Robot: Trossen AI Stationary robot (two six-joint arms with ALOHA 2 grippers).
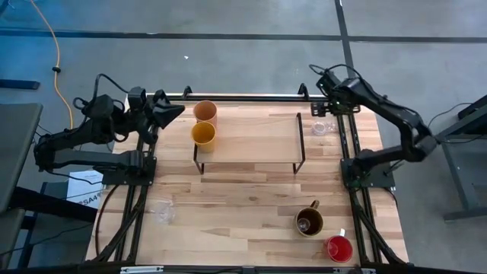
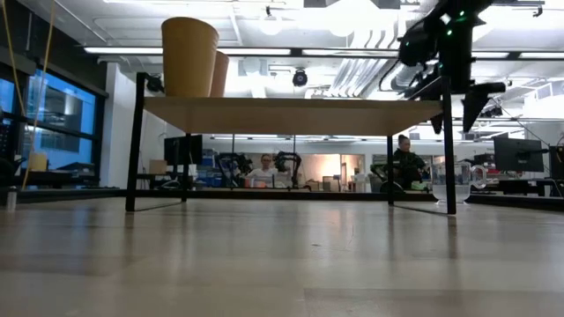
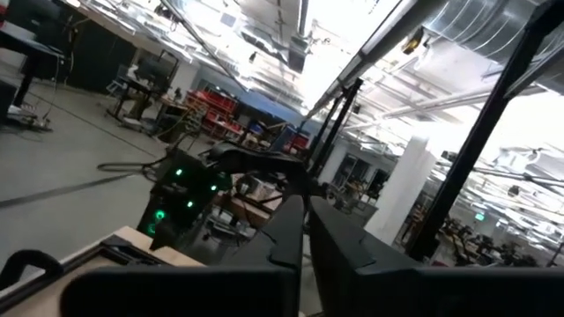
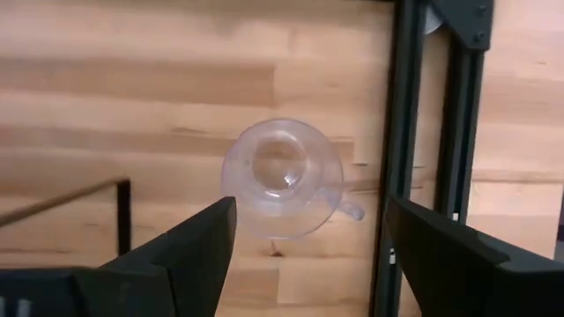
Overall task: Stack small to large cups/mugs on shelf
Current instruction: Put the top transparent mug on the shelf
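Observation:
The shelf [image 1: 247,156] stands at the middle of the table's far half. A peach tumbler [image 1: 205,112] and a yellow-orange cup [image 1: 203,135] stand upright on its left end, and both show in the low view [image 2: 189,55]. My right gripper [image 4: 308,216] is open and empty. It hangs above a clear glass mug [image 4: 282,179] [image 1: 323,127] that stands upright on the table just right of the shelf. My left gripper [image 3: 304,242] is shut and empty, raised beside the shelf's far left corner [image 1: 169,113].
A second clear glass mug [image 1: 163,213] stands at the near left. A brown handled mug [image 1: 309,221] and a red-pink cup [image 1: 339,248] stand at the near right. Black frame rails [image 1: 354,175] run along the table's sides. People sit in the room beyond [image 2: 264,169].

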